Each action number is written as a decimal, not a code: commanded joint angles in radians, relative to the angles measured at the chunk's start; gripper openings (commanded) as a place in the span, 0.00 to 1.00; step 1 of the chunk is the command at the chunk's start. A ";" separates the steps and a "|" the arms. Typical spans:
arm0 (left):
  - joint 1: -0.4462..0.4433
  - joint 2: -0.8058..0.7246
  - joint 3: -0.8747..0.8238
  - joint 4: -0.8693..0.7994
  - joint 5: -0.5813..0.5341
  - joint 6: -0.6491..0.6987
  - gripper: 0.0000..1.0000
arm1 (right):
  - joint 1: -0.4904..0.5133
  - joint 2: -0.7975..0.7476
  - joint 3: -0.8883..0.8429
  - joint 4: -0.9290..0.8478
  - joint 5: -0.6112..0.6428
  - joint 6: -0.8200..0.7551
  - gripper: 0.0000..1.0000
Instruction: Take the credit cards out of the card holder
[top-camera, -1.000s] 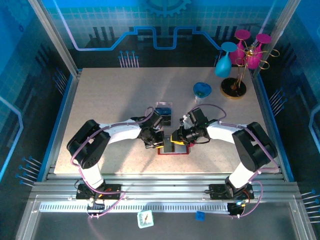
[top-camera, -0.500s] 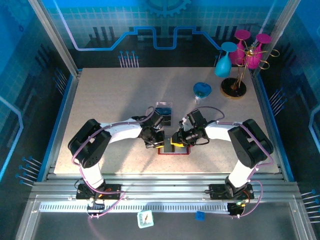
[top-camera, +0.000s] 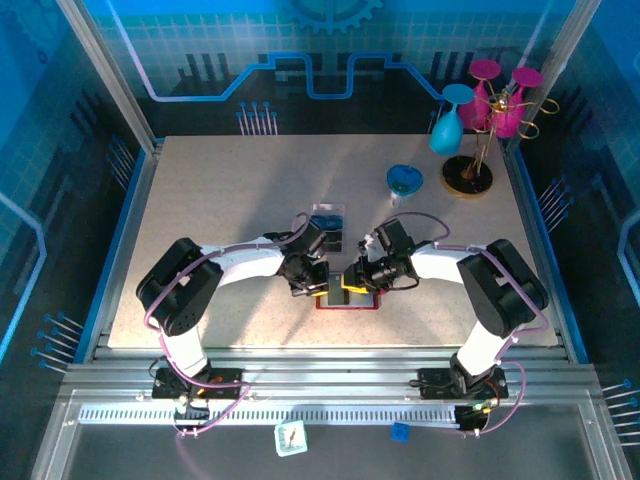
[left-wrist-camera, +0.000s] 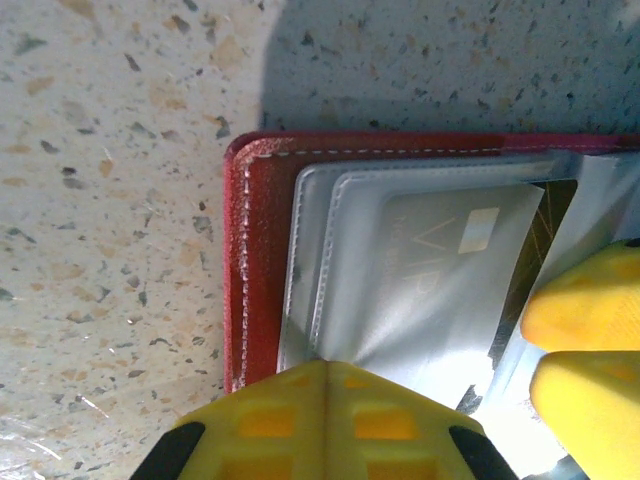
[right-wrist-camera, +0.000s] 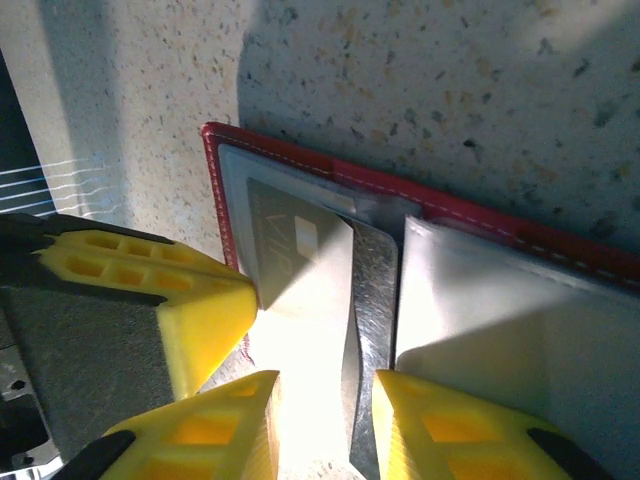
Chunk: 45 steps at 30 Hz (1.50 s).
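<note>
- The card holder lies open and flat on the table, in the near middle, right where both arms meet. Left wrist view shows its red stitched edge. Right wrist view shows the same red border along the far side.
- Inside it are see-through plastic sleeves, and a grey card marked VIP sits tucked in one. It shows in the right wrist view too, so that card is not out yet.
- The left gripper comes in from the left with its fingers clenched fully together. In its own camera they look like one yellow block, tip down on the near edge of the sleeves. It's pressing on them, and I can't see anything pinched between the fingers.
- The right gripper comes in from the right, just beside the left one, fingers partly apart. A shiny sleeve edge stands up in the gap, closer to the right-hand finger. There's glare in the gap, but the gap looks wider than the sheet, so it isn't clamped from both sides.
- Those two yellow fingers also show at the right edge of the left wrist view, sitting on the sleeves beside the grey card.
- The left gripper's yellow fingertip touches the corner of the grey card's sleeve in the right wrist view.
- A small clear box with dark and blue stuff inside sits just beyond the left gripper.
</note>
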<state>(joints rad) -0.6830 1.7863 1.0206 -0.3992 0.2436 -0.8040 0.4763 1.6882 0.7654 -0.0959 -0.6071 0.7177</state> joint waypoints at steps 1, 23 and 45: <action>-0.002 0.050 -0.010 -0.061 -0.023 0.023 0.00 | -0.013 -0.035 -0.013 -0.005 -0.009 0.007 0.30; -0.002 0.051 -0.011 -0.051 -0.009 0.021 0.00 | -0.005 0.040 -0.012 -0.008 0.000 -0.012 0.29; -0.012 0.061 -0.006 -0.054 -0.004 0.028 0.00 | -0.011 -0.021 -0.032 0.033 -0.030 0.025 0.18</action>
<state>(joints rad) -0.6830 1.7947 1.0271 -0.3988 0.2546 -0.8017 0.4763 1.6905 0.7460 -0.0776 -0.6109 0.7338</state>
